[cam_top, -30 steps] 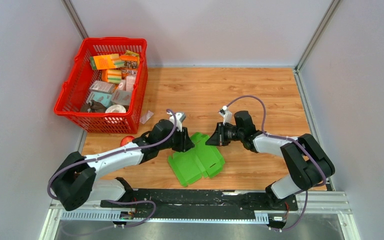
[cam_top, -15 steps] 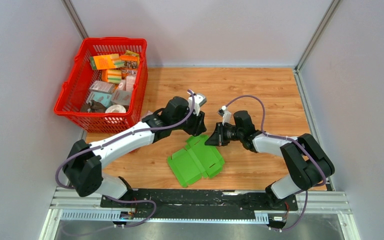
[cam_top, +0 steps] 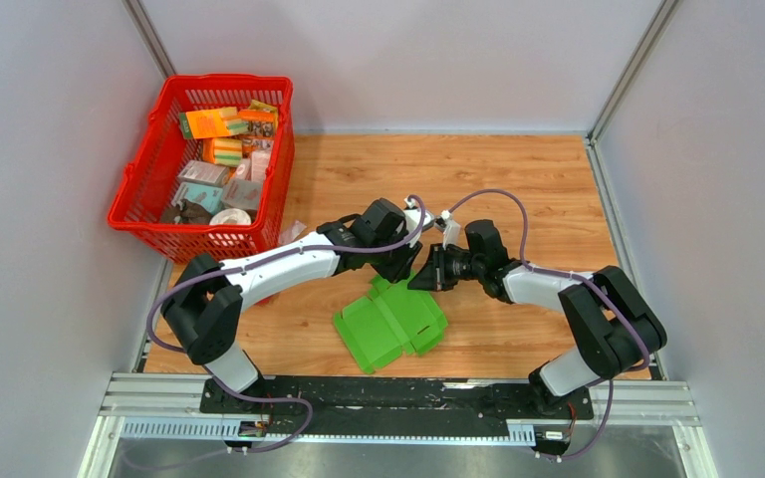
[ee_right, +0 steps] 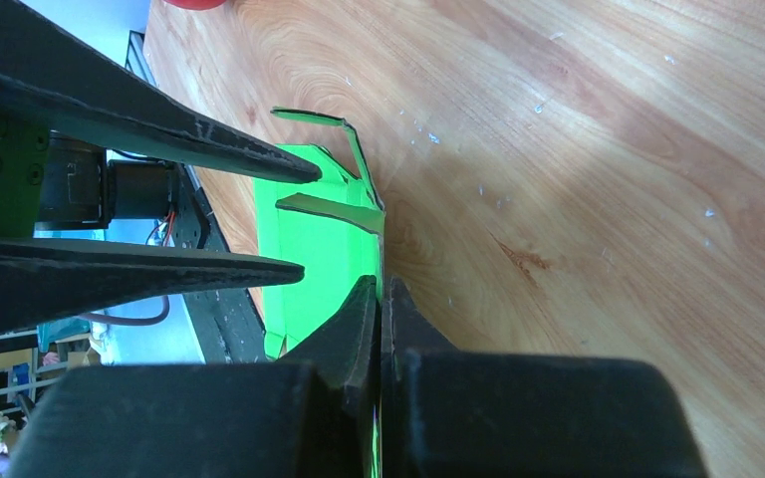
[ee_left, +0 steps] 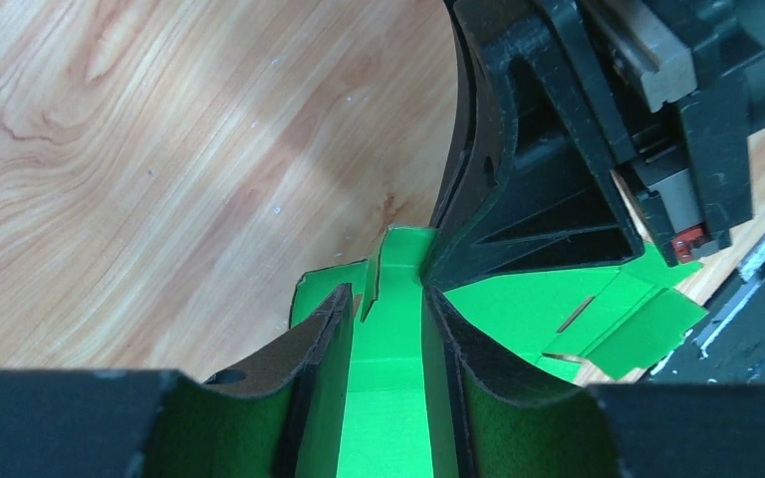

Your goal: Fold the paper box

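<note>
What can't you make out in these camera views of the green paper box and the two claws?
Paper box far edge: top view, covered by the left claw and right claw.
Whether the left claw's fingers touch the box between them: left wrist view, too close to tell.
Red object: right wrist view, cut off by the top edge.
Packages in the red basket: top view, too small to identify.

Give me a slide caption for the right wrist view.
Right gripper pinches the paper box edge while the open left gripper straddles a raised flap.
</note>
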Motion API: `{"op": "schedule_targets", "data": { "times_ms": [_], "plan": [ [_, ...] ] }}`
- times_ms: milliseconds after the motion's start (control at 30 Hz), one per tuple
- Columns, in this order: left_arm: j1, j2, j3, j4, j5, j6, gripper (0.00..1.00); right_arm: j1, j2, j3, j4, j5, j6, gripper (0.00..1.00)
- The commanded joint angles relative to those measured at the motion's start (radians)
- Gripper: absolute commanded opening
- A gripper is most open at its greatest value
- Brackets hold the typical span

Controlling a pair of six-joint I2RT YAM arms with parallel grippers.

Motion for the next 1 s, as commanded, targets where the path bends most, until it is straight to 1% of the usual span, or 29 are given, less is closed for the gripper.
{"op": "schedule_targets", "data": {
  "times_ms": [0,67,100,300,333,367,433,467,500,533,567,600,633,667,700,733,767,800,867,933,967],
  "plan": [
    [-0.018,0.01,0.045,-0.021,-0.07,0.056,0.39,0.008,-0.021,0.027,0.024,-0.022,-0.01,0.0],
    [-0.02,0.016,0.048,-0.021,-0.099,0.054,0.36,0.008,-0.026,0.022,0.024,-0.019,-0.013,0.0],
    [-0.02,0.021,0.052,-0.021,-0.105,0.054,0.32,0.007,-0.023,0.024,0.026,-0.016,-0.013,0.0],
    [-0.022,0.038,0.066,-0.005,-0.106,0.064,0.31,0.01,-0.015,0.027,0.018,-0.019,-0.015,0.0],
    [-0.023,0.042,0.068,-0.003,-0.103,0.064,0.29,0.011,-0.021,0.025,0.018,-0.018,-0.018,0.0],
    [-0.025,0.042,0.068,-0.003,-0.102,0.064,0.22,0.011,-0.021,0.025,0.018,-0.015,-0.018,0.0],
    [-0.031,0.039,0.063,0.005,-0.124,0.07,0.14,0.013,-0.018,0.03,0.014,-0.012,-0.018,0.0],
    [-0.038,0.038,0.057,0.018,-0.136,0.074,0.07,0.011,-0.018,0.033,-0.003,-0.007,-0.016,0.0],
    [-0.041,0.031,0.042,0.028,-0.15,0.079,0.02,0.014,-0.02,0.036,-0.022,0.026,-0.019,0.04],
    [-0.045,0.018,0.029,0.037,-0.196,0.076,0.0,0.017,-0.021,0.054,-0.049,0.054,-0.023,0.1],
    [-0.048,0.008,0.017,0.064,-0.217,0.071,0.0,0.017,-0.033,0.068,-0.147,0.092,-0.023,0.17],
    [-0.048,-0.002,-0.013,0.08,-0.233,0.058,0.0,0.019,-0.04,0.092,-0.216,0.194,-0.023,0.32],
    [-0.048,-0.03,-0.033,0.098,-0.262,0.047,0.0,0.017,-0.05,0.144,-0.294,0.244,-0.016,0.38],
    [-0.048,-0.045,-0.055,0.141,-0.28,0.033,0.0,0.017,-0.063,0.174,-0.435,0.292,-0.009,0.42],
    [-0.049,-0.077,-0.093,0.158,-0.303,-0.004,0.0,0.019,-0.09,0.201,-0.5,0.371,0.002,0.48],
    [-0.048,-0.091,-0.109,0.173,-0.363,-0.025,0.0,0.017,-0.107,0.226,-0.558,0.402,0.013,0.51],
    [-0.048,-0.103,-0.141,0.199,-0.388,-0.047,0.0,0.017,-0.121,0.288,-0.68,0.468,0.023,0.54],
    [-0.048,-0.123,-0.153,0.21,-0.411,-0.089,0.0,0.019,-0.153,0.315,-0.735,0.499,0.031,0.57],
    [-0.048,-0.14,-0.197,0.253,-0.47,-0.14,0.0,0.02,-0.194,0.367,-0.842,0.574,0.094,0.59],
    [-0.048,-0.16,-0.231,0.293,-0.51,-0.197,0.0,0.042,-0.266,0.376,-0.873,0.626,0.173,0.61],
    [-0.048,-0.168,-0.259,0.314,-0.523,-0.217,0.0,0.054,-0.293,0.373,-0.873,0.663,0.266,0.61]
  ]
}}
